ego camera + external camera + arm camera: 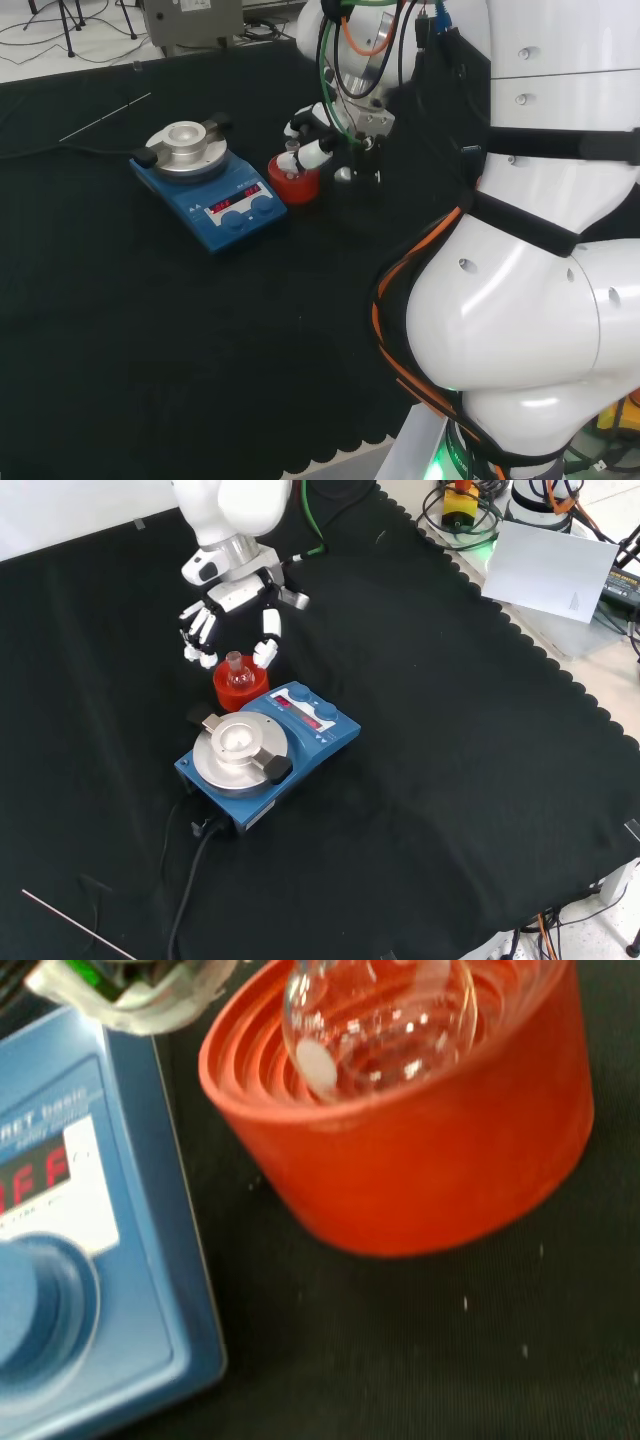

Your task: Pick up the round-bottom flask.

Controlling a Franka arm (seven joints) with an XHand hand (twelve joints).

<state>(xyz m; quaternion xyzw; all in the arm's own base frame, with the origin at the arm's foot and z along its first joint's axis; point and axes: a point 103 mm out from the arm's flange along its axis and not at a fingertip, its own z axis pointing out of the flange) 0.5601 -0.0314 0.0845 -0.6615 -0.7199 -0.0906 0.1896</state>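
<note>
A small clear round-bottom flask (291,160) (237,670) (375,1020) stands upright in a red ribbed stand (293,186) (224,691) (440,1160) on the black cloth. The hand (312,135) (235,598) hangs just above and behind it, open. Its fingers (196,635) reach down on one side of the flask's neck and its thumb (267,645) on the other, both a little apart from the glass. In the wrist view the flask's bulb rests inside the stand's ribs, and I cannot tell whether it holds anything.
A blue hotplate stirrer (210,185) (268,748) (60,1260) with a round metal top stands right against the stand. Its black cable (185,880) trails toward the front view's lower left. A thin rod (105,117) (75,925) lies on the cloth beyond it.
</note>
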